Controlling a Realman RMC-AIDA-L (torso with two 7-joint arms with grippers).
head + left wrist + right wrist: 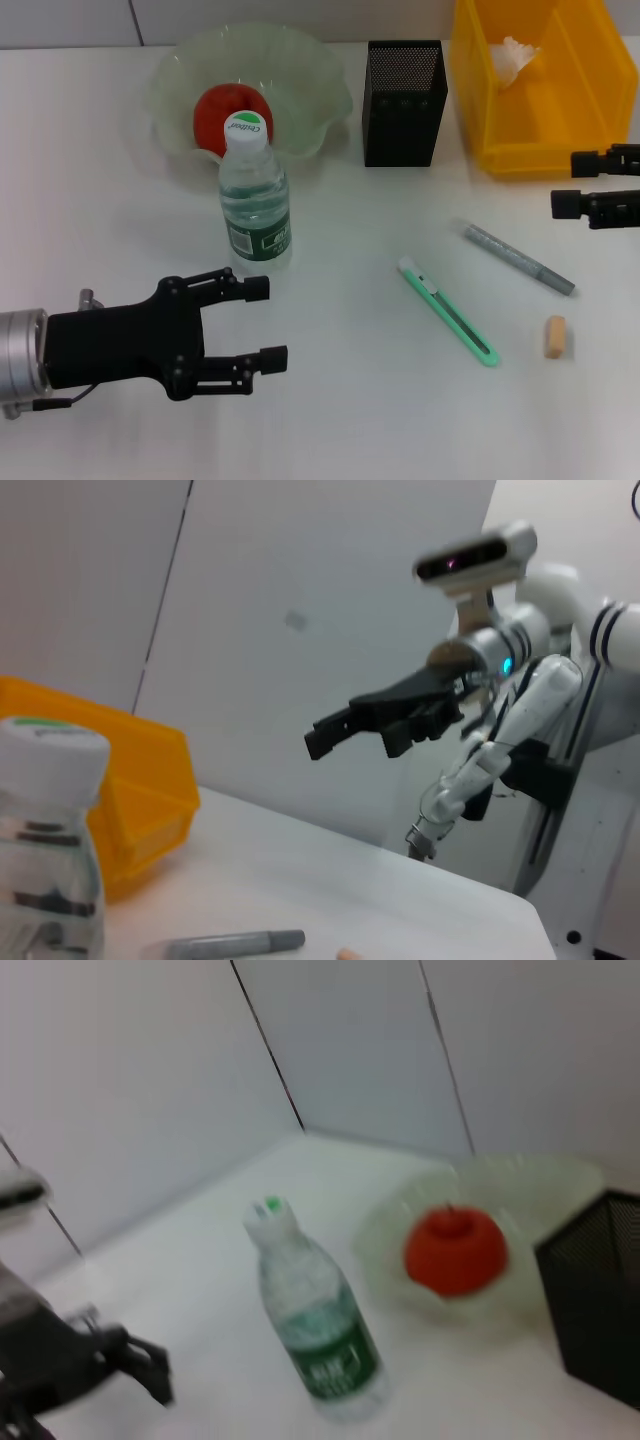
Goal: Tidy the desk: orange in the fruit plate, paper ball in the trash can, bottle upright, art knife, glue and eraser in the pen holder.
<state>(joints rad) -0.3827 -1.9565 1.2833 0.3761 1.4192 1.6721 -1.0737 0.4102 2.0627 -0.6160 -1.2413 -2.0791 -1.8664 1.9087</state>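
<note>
While the bottle stands upright, the desk reads as follows.

Bottle (255,200): clear ribbed plastic, white cap with green print too small to read, green label band; it stands just in front of the fruit plate.
Fruit plate (180,95): pale green translucent bowl with a wavy rim, at the back left.
Orange (225,112): round, red-orange, lying in the fruit plate.
Pen holder (404,103): black mesh, square, upright beside the plate.
Trash can (560,130): yellow plastic bin, back right.
Paper ball (517,57): crumpled white, inside the bin.
Art knife (447,310): slim green handle, flat on the desk.
Glue (518,259): grey stick, lying just right of the knife.
Eraser (555,336): small tan block, near the glue's front end.
Left gripper (265,322): black, fingers spread, empty, near the bottle's front.
Right gripper (572,185): black, fingers apart, empty, before the bin.
</note>
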